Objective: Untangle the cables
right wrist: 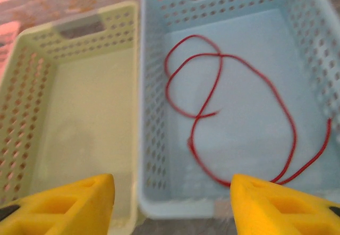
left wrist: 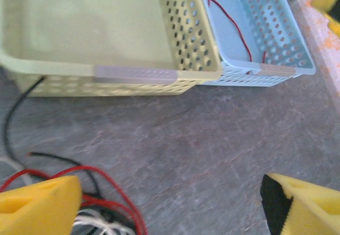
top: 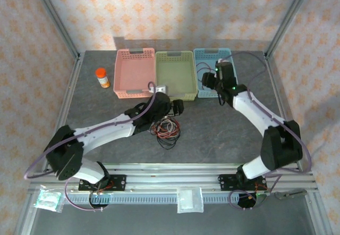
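Two yellow fingers (left wrist: 37, 203) of the left gripper (left wrist: 172, 203) stand wide apart, released, with bare table (left wrist: 212, 139) between them. The tangle (left wrist: 101, 208) of red, black and white cables lies by one finger, just in front of the green basket (left wrist: 133, 74). A black strand (left wrist: 10, 118) runs from it towards that basket's near wall.

The right gripper (right wrist: 172, 192), likewise released, hovers over the blue basket (right wrist: 151, 112), which touches the green basket's right side. A red cable (right wrist: 223, 112) lies inside, looped along the blue basket's length, one end climbing its right wall.

Open table lies right of the tangle.
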`<state>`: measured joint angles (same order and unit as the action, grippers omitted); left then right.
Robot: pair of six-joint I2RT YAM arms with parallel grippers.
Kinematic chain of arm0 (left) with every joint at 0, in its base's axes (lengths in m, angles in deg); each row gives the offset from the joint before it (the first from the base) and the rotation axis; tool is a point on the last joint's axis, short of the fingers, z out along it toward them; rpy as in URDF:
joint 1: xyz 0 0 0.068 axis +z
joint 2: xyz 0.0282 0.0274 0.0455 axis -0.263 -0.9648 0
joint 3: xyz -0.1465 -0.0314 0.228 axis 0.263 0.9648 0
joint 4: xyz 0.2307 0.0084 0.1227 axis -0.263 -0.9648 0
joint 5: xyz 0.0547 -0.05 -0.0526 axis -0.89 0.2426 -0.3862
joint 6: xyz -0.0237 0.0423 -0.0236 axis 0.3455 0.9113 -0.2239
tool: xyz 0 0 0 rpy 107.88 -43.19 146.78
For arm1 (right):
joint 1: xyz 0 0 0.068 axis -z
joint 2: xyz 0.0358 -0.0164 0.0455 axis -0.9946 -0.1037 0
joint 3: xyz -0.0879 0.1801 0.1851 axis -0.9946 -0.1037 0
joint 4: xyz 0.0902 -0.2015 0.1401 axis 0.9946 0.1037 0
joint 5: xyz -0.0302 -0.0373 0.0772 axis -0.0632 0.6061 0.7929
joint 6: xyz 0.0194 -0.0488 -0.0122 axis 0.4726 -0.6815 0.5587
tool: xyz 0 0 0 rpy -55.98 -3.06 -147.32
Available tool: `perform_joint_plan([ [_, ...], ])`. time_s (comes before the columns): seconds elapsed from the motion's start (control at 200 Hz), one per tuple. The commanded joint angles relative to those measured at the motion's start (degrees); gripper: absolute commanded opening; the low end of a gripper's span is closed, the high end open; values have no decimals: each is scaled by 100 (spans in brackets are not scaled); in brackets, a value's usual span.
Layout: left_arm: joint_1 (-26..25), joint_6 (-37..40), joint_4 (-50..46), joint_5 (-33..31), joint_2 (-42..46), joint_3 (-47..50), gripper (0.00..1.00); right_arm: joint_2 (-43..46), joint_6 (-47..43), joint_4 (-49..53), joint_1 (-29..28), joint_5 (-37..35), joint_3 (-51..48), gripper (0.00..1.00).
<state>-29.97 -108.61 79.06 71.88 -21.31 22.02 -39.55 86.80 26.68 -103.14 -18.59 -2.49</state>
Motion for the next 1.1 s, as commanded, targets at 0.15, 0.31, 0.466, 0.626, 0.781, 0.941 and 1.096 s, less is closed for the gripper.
perform_joint_plan([
  [0.15,311,-347,-297,-313,1360,1217,83,949,-68,-552,-841,364,-975,58],
  [0.31,753,-529,-6,192,1916,1931,84,1100,-68,-806,-1451,551,-1415,57],
  [0.466,1158,-550,602,887,2280,2467,86,821,-479,-903,-2029,637,-1524,57],
  [0.626,1564,-595,1245,1822,2270,2827,87,177,-938,-849,-2353,905,-1311,57],
  [0.781,1900,-820,1738,2297,2224,3149,89,-564,-1326,-507,-2529,1073,-786,53],
  [0.941,2294,-956,2033,2581,2225,3500,89,-1236,-1646,-133,-2677,1199,-241,49],
  [1.096,2439,-1029,2182,2737,2254,3704,89,-1655,-1752,43,-2701,1365,118,47],
])
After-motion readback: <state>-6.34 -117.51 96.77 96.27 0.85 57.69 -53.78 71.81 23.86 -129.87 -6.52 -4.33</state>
